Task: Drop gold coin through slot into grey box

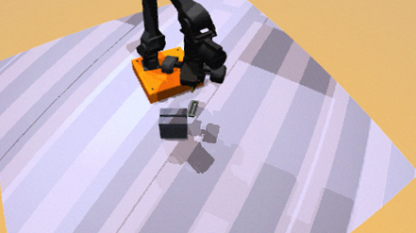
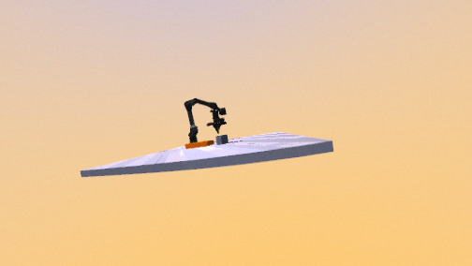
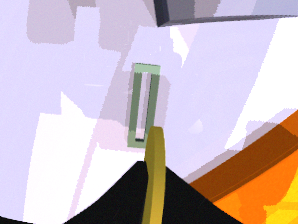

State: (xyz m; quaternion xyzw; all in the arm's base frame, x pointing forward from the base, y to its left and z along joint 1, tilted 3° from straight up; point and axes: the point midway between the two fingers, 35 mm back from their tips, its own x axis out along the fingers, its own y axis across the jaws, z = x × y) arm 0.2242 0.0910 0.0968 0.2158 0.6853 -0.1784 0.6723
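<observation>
The gold coin (image 3: 157, 165) (image 1: 192, 89) is held on edge between the fingertips of my gripper (image 3: 148, 171) (image 2: 217, 133), which is shut on it. The coin is seen nearly edge-on in the wrist view. The green holder (image 3: 135, 107) (image 1: 193, 109) stands empty below and ahead of the coin, its groove bare. The coin is raised above the holder. The grey box (image 1: 173, 127) (image 2: 222, 140) stands beside the holder, with a dark slot line across its lid. In the wrist view only a corner of the box (image 3: 200, 11) shows at the top; its slot is out of sight there.
The orange base plate (image 1: 161, 83) (image 2: 199, 144) (image 3: 270, 180) lies under the arm, close behind the holder. The striped table top (image 1: 84, 162) (image 2: 187, 166) carries the box and holder. Shadows of the arm fall beside the box.
</observation>
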